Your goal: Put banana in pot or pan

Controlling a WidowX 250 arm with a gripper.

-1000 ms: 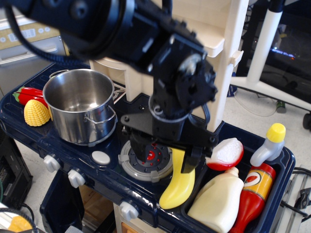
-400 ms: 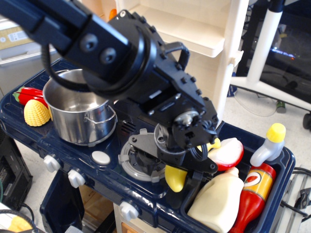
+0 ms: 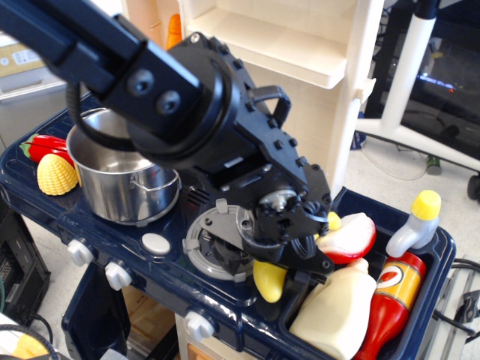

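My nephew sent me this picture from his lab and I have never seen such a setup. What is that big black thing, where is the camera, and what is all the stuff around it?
The big black thing is a robot arm. Its end, the gripper, is lowered over a yellow toy banana; whether the jaws are closed on it cannot be seen, because the arm hides them. There is one picture, taken from a camera standing off to the side and looking down at a dark blue toy kitchen.

On the kitchen stand a shiny steel pot, a yellow corn cob with a red pepper behind it, and a round grey burner. In the tray on the right lie a red and white toy, a cream bottle and a red bottle.
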